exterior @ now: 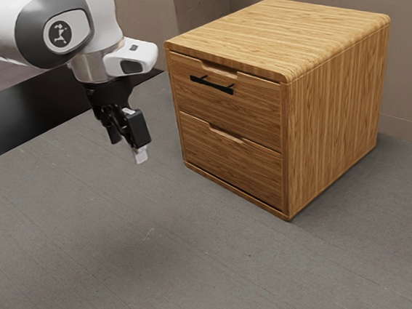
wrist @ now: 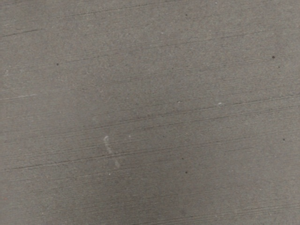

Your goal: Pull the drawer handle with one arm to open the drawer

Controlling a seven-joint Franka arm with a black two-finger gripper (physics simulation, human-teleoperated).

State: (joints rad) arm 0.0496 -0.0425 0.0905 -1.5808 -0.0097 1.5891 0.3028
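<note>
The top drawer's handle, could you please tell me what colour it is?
The handle is black, clearest in the exterior view.

Soft, even light falls from above on the light-brown striped wooden cabinet [exterior: 290,38]: its top is brightest, and its front and side are a shade darker. The grey scuffed floor [exterior: 267,277] carries one faint, soft-edged shadow patch. In the wrist view the floor [wrist: 150,70] is flat and dim, darkening gently toward one edge.
</note>
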